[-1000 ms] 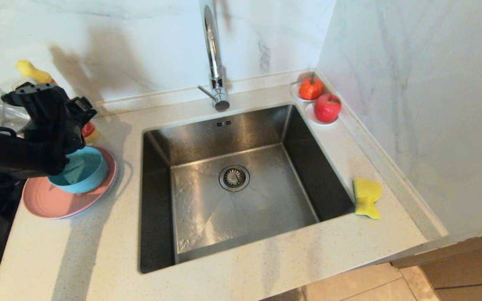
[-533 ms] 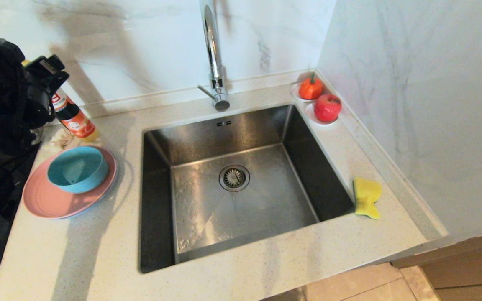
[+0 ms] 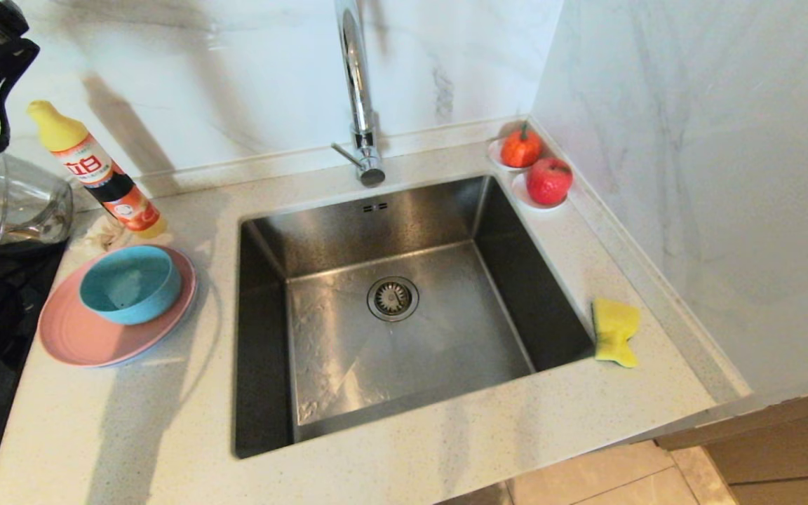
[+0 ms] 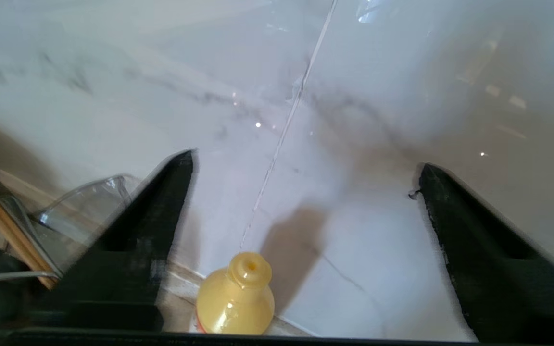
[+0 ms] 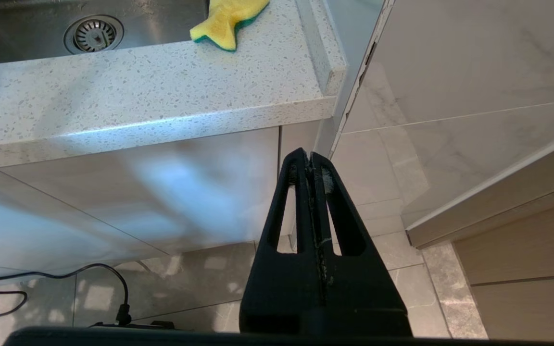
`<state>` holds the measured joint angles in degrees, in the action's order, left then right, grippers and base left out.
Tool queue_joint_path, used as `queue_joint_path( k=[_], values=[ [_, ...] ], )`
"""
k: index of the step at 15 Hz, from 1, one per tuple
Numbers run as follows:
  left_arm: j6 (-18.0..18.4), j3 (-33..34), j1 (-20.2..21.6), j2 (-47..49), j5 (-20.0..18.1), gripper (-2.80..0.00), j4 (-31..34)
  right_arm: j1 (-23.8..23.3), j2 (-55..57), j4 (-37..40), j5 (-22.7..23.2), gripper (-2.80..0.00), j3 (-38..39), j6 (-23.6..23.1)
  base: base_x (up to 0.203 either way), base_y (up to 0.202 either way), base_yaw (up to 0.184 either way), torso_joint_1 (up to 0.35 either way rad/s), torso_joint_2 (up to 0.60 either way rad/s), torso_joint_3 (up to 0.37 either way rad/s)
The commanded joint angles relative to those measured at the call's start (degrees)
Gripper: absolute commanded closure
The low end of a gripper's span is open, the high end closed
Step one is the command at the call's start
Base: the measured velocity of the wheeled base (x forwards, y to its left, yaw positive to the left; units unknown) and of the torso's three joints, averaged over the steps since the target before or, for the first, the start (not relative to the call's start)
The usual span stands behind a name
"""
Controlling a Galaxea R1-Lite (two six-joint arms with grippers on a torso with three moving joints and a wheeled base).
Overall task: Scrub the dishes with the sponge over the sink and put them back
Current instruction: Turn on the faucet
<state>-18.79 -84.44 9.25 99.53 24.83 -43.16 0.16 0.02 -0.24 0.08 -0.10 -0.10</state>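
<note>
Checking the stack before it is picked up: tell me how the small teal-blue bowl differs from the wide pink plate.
The small teal-blue bowl is deep with raised walls; the wide pink plate is shallow and nearly flat. The bowl is narrower; the plate's rim shows around it. The bowl sits on top; the plate lies beneath, on the speckled white counter. Both are round, matte and upright.

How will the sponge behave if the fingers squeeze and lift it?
The sponge is pinched at its middle and lies slightly curled, so it probably squashes easily. It looks like foam, likely very light. Its flat shape will hardly roll, though a push might slide it into the sink.
</note>
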Motion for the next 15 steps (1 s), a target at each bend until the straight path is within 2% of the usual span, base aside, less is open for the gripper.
queue_joint_path(
  k=[1,4,7,10,11,12,14,15],
  values=[
    [-0.11,0.18,0.06,-5.20,0.15,0.00,2.02,0.02,-0.02,-0.02,0.00,0.00,0.01,0.01,0.000,0.000,0.000,0.000,0.00,0.000],
    [-0.19,1.23,-0.02,-11.65,-0.23,0.00,8.80,0.02,-0.02,-0.02,0.00,0.00,0.01,0.01,0.000,0.000,0.000,0.000,0.00,0.000],
    [-1.23,4.68,-0.21,-20.87,-3.24,0.00,20.37,0.02,-0.02,-0.02,0.00,0.00,0.01,0.01,0.000,0.000,0.000,0.000,0.00,0.000],
    [-5.86,8.56,-1.48,-30.77,-8.18,0.00,30.29,0.02,-0.02,-0.02,0.00,0.00,0.01,0.01,0.000,0.000,0.000,0.000,0.00,0.000],
    [-6.65,10.52,-2.89,-34.15,-11.59,0.00,33.85,0.02,-0.02,-0.02,0.00,0.00,0.01,0.01,0.000,0.000,0.000,0.000,0.00,0.000],
    [-7.17,13.14,-4.30,-36.95,-16.98,0.00,37.31,0.02,-0.02,-0.02,0.00,0.00,0.01,0.01,0.000,0.000,0.000,0.000,0.00,0.000],
    [-7.84,18.31,-5.64,-39.21,-30.34,0.00,42.90,0.02,-0.02,-0.02,0.00,0.00,0.01,0.01,0.000,0.000,0.000,0.000,0.00,0.000],
    [-8.00,19.86,-5.86,-38.41,-34.03,0.00,44.12,0.02,-0.02,-0.02,0.00,0.00,0.01,0.01,0.000,0.000,0.000,0.000,0.00,0.000]
  ],
)
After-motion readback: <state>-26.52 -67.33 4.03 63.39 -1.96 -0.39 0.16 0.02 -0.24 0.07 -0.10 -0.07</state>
